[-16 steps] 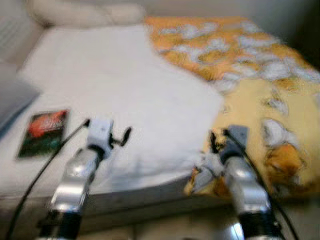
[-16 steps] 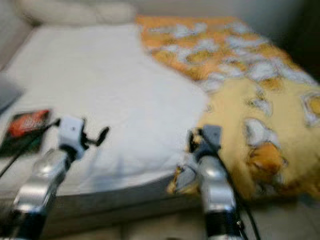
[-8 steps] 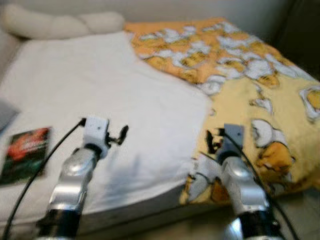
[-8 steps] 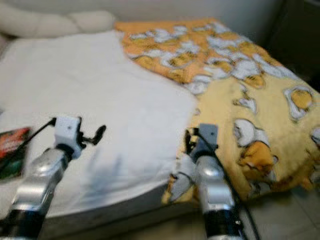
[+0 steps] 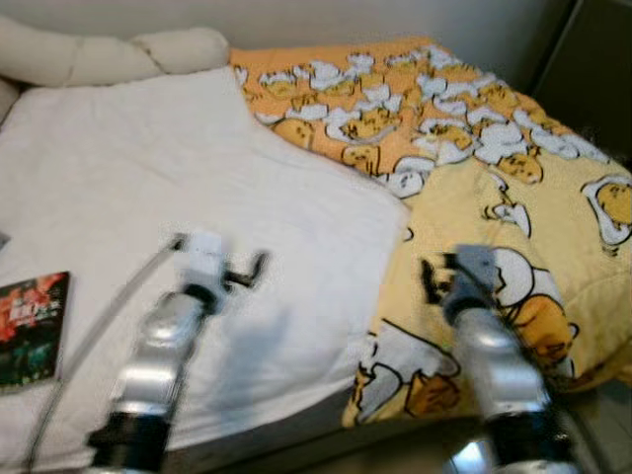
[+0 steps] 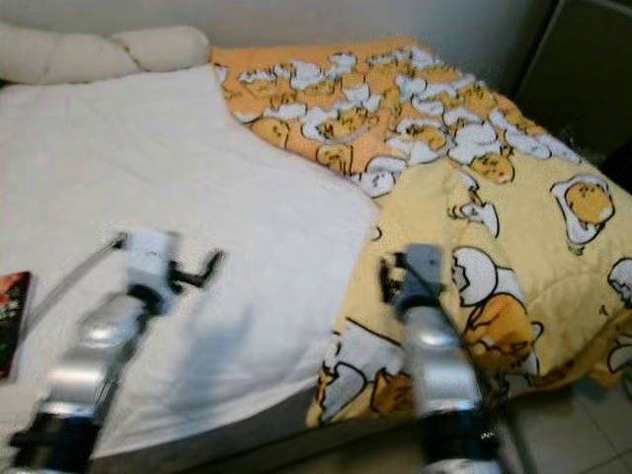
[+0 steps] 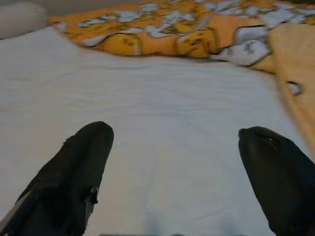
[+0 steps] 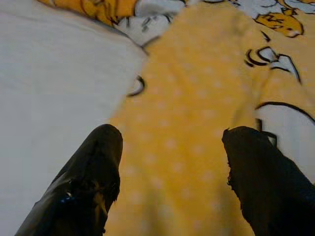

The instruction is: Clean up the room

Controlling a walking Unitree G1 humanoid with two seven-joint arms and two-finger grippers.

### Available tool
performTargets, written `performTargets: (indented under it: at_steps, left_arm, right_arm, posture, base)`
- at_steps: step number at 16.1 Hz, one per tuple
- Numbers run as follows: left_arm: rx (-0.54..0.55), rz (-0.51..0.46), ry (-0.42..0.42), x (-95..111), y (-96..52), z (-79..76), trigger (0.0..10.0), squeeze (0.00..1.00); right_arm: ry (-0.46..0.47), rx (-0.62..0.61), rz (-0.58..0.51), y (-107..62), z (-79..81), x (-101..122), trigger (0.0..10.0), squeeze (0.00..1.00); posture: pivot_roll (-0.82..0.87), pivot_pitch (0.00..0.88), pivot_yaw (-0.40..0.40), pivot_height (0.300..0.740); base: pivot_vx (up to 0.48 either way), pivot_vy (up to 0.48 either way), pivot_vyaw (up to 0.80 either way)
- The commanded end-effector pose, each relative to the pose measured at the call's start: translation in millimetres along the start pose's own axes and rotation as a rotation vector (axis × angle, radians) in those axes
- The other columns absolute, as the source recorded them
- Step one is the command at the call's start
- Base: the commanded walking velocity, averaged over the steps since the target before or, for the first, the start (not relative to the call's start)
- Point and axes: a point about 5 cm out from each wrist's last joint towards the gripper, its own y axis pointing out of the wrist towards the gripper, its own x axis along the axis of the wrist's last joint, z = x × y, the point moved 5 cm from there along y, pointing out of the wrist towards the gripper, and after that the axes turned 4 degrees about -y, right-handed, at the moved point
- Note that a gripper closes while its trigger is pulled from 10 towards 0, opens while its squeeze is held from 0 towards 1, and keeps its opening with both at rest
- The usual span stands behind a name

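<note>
Blanket: you have a yellow-and-orange blanket [image 5: 494, 168] printed with white and yellow cartoon egg figures, spread rumpled over the right side of the bed [image 5: 118, 168], its near edge drooping over the bed's front edge.
Book: a dark-covered book [image 5: 30, 326] with red artwork lies flat on the white sheet, near the bed's front left, well apart from the blanket.
Pillow: a cream pillow [image 5: 109, 54] lies along the bed's head, touching the blanket's far corner.

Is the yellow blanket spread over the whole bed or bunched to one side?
To one side: the yellow blanket covers the bed's right part, leaving white sheet bare.
</note>
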Motion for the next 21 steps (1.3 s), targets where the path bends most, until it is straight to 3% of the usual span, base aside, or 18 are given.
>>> performTargets:
  at_steps: [1, 2, 3, 6, 7, 10, 14, 15, 21]
  left_arm:
    - [0.025, 0.003, 0.028, 2, -2.4, 10.3, 10.0, 0.0]
    - [0.012, 0.008, 0.041, 2, -2.7, 9.3, 10.0, 0.0]
    - [-0.031, 0.025, 0.063, 0, -4.3, 4.9, 10.0, 0.0]
    - [-0.165, 0.069, 0.116, -7, -10.0, -12.2, 10.0, 0.0]
    - [-0.307, 0.124, 0.189, -16, -17.9, -28.7, 10.0, 0.0]
    - [-0.364, 0.16, 0.247, -19, -26.2, -31.7, 10.0, 0.0]
    - [-0.436, 0.205, 0.291, -19, -54.0, -35.1, 10.0, 0.0]
    - [-0.462, 0.21, 0.291, -17, -63.1, -38.7, 10.0, 0.0]
    - [-0.394, 0.194, 0.272, -2, -95.8, -38.3, 10.0, 0.0]
  right_arm:
    - [0.001, 0.064, 0.004, 3.3, 16.3, 5, 10.0, 0.0]
    - [-0.043, 0.129, 0.024, 6.5, 22.7, 3, 10.0, 0.66]
    - [-0.083, 0.177, 0.056, 12.2, 27.5, 0, 10.0, 1.0]
    - [-0.141, 0.149, 0.127, 24.2, 23.0, -6, 10.0, 1.0]
    - [-0.186, 0.181, 0.184, 33.9, 29.6, -10, 10.0, 1.0]
    - [-0.217, 0.233, 0.213, 39.0, 39.2, -9, 10.0, 1.0]
    - [-0.279, 0.249, 0.23, 44.8, 45.8, -3, 10.0, 1.0]
    - [-0.279, 0.237, 0.238, 45.3, 46.4, -4, 10.0, 0.0]
    - [-0.278, 0.218, 0.27, 38.1, 52.9, -30, 10.0, 0.0]
  posture:
    - [0.05, 0.0, -0.023, 0.74]
    - [0.06, 0.0, -0.033, 0.74]
    - [0.07, 0.0, -0.039, 0.74]
    - [0.1, 0.0, -0.055, 0.74]
    - [0.1, 0.0, -0.053, 0.74]
    - [0.12, 0.0, -0.058, 0.74]
    - [0.17, 0.139, -0.058, 0.74]
    - [0.18, 0.168, -0.06, 0.74]
    - [0.25, 0.279, -0.064, 0.74]
  base:
    - [0.0, 0.0, 0.0]
    - [0.0, 0.0, 0.0]
    - [0.0, 0.0, 0.0]
    - [0.0, 0.0, 0.0]
    - [0.0, 0.0, 0.0]
    - [0.0, 0.0, 0.0]
    - [0.0, 0.0, 0.0]
    - [0.0, 0.0, 0.0]
    - [0.0, 0.0, 0.0]
